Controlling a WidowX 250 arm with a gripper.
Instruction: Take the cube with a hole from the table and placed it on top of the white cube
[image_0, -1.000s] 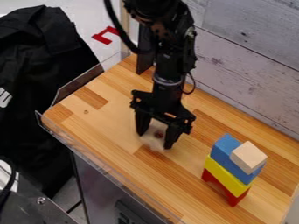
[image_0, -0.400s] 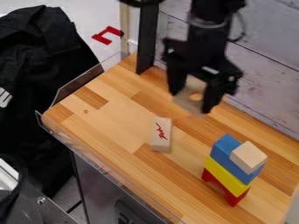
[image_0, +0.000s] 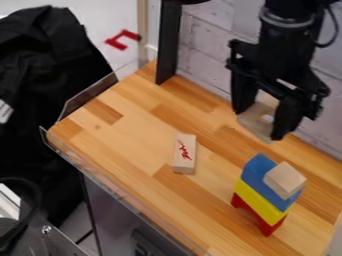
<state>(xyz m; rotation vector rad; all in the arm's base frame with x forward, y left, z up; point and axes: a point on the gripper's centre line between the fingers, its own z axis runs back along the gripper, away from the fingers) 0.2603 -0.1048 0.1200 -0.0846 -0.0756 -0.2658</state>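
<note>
High over the right part of the table, my gripper hangs from the top edge, shut on the wooden cube with a hole. The cube is between the two fingers, off the table, behind and above the block stack. A pale, whitish-wood cube sits tilted at the top of that stack, on a blue block. Below the blue block are a yellow block and a red block. The held cube does not touch the stack.
A pale rectangular block with a red mark lies mid-table. A clear guard runs along the wooden table's front-left edge. A black post stands at the back, beside a white plank wall.
My gripper has risen and moved right with the cube with a hole, which was low at mid-table. The pale block with the red mark has come into view beneath; the stack stays put.
</note>
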